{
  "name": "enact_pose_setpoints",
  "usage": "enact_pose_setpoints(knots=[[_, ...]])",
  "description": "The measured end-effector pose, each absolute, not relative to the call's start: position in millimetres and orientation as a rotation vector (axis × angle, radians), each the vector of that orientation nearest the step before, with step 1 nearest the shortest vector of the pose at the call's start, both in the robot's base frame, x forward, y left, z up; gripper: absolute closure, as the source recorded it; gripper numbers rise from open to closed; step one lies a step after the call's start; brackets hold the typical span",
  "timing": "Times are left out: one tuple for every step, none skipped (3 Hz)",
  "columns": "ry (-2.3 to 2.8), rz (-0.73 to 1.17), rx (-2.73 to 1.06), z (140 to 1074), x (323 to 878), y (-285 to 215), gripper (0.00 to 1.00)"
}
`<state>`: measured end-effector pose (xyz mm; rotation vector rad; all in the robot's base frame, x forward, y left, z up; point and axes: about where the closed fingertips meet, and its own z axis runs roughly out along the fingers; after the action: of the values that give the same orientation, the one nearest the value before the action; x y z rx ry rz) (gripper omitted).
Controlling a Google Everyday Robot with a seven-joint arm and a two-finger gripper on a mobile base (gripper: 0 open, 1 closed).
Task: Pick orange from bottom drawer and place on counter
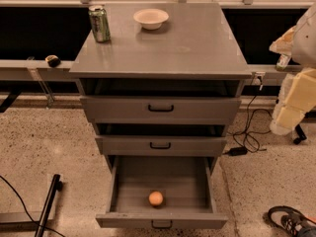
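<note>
The orange (156, 198) lies on the floor of the bottom drawer (163, 220), which is pulled wide open, and it sits near the front middle. The counter (192, 43) is the grey top of the cabinet. My gripper (289, 113) hangs at the right edge of the view, beside the cabinet higher than the counter. It is well to the right of and above the orange, and it holds nothing that I can see.
A green can (99, 23) and a pale bowl (151, 18) stand at the back of the counter. The two upper drawers (160, 108) are slightly open. A small dark round object (52, 60) sits on the left ledge. Cables (247, 137) and a shoe (289, 219) lie on the floor at the right.
</note>
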<state>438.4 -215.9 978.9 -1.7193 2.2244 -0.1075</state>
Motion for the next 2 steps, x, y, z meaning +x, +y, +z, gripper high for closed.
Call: enact_pose_setpoints(knots=[[2.224, -0.107, -1.719, 978.7, 438.4, -215.9, 0.0], [2.194, -0.054, -1.723, 943.7, 446.2, -204.4, 0.0]])
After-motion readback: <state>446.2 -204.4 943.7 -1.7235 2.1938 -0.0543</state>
